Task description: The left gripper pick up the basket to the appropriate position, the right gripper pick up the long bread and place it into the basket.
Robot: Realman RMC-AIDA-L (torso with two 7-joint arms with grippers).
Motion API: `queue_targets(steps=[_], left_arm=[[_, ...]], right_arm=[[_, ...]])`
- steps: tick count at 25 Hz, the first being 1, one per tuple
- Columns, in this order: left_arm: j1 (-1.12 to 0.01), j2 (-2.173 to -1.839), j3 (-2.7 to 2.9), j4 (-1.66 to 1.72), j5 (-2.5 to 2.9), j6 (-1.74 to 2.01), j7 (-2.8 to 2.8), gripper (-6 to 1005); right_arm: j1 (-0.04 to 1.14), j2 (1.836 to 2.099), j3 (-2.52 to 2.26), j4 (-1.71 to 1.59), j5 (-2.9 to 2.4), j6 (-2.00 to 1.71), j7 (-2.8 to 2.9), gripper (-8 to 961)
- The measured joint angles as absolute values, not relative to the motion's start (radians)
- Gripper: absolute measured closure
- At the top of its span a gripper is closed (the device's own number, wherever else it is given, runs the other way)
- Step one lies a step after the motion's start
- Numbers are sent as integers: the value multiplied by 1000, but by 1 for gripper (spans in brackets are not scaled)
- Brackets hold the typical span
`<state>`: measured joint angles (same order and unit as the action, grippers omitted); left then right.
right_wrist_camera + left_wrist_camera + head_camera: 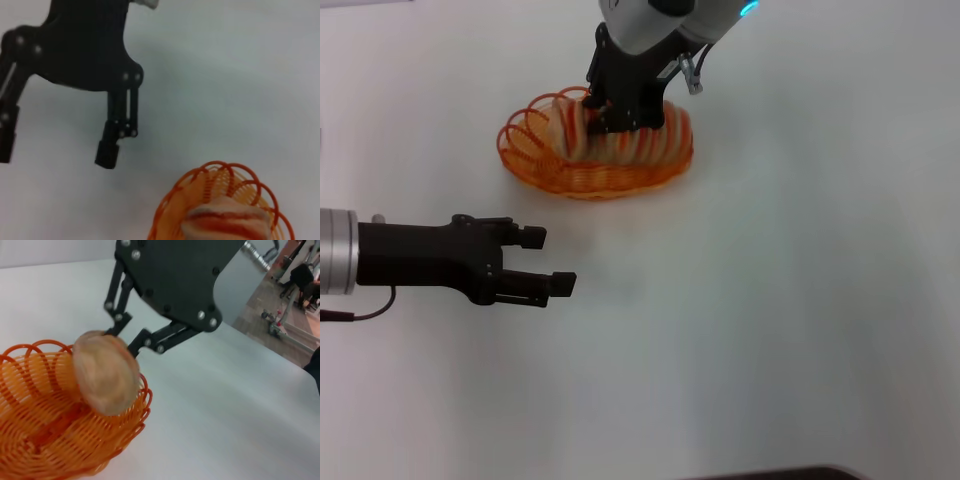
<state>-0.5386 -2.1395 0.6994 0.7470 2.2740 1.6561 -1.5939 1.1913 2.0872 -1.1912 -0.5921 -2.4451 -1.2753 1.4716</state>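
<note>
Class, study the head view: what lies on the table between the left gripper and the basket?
Nothing: bare white table separates the open left gripper from the basket, shown in the head view.

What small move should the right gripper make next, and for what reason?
Probably it should open its fingers and lift straight up. The right gripper is at the long bread, which it still holds just above the basket on the table. The left gripper is open, apart from the basket.

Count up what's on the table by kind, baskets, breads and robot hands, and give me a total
Baskets: 1, the orange basket.
Breads: 1, the long bread held over it.
Robot hands: 2, the left hand and the right hand.
Total: 4.
</note>
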Motion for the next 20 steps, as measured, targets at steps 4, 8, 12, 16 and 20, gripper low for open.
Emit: queue_targets(steps=[4,8,12,16,20], left_arm=[[-543,-2142,699,747,2273,1658,-1603,112],[-548,-2144,699,731,2273,1653,-1604,111],[-552,-2139,695,722,2273,1659,-1612,111],[-553,-2131,680,722,2272,1665,-1620,111],[-549,-2124,655,724,2271,1666,-1620,111]], right_arm=[[1190,2089,-1198,-584,-2444,-1246,1475,797],[1184,2089,-1198,-583,-2433,-1238,1468,630],[1179,2091,-1198,-585,-2400,-1236,1467,438],[1123,2091,-1190,-631,-2313,-1227,1467,308],[999,2084,-1142,-729,-2170,-1245,1476,248]])
